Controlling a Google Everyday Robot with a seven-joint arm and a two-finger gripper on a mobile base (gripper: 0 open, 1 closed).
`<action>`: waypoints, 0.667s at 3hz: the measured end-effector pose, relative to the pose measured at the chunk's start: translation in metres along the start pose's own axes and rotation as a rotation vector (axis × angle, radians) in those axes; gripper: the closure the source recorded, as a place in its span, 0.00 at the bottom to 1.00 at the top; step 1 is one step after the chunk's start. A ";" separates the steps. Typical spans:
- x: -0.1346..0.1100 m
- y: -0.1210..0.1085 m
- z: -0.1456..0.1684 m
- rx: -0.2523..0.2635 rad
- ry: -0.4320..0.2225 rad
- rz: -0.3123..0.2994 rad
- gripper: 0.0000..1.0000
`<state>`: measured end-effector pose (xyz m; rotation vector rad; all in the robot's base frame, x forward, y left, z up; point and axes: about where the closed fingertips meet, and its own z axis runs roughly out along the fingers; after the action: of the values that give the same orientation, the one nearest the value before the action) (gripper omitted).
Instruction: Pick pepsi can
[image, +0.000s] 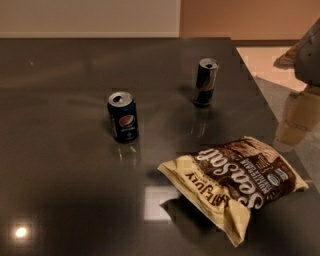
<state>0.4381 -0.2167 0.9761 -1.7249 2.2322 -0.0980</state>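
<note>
The short dark blue pepsi can (123, 116) stands upright, apart and reachable, while the pale gripper (300, 112) waits at the far right, open and empty

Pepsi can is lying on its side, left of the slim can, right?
No: the camera view shows the pepsi can standing upright, left of the slim can. The gripper is at the frame's right edge, away from both.
</note>
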 end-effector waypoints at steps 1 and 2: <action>0.000 0.000 0.000 0.000 0.000 0.000 0.00; -0.004 0.000 -0.002 -0.003 0.000 -0.003 0.00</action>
<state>0.4388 -0.2136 0.9784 -1.7299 2.2305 -0.0953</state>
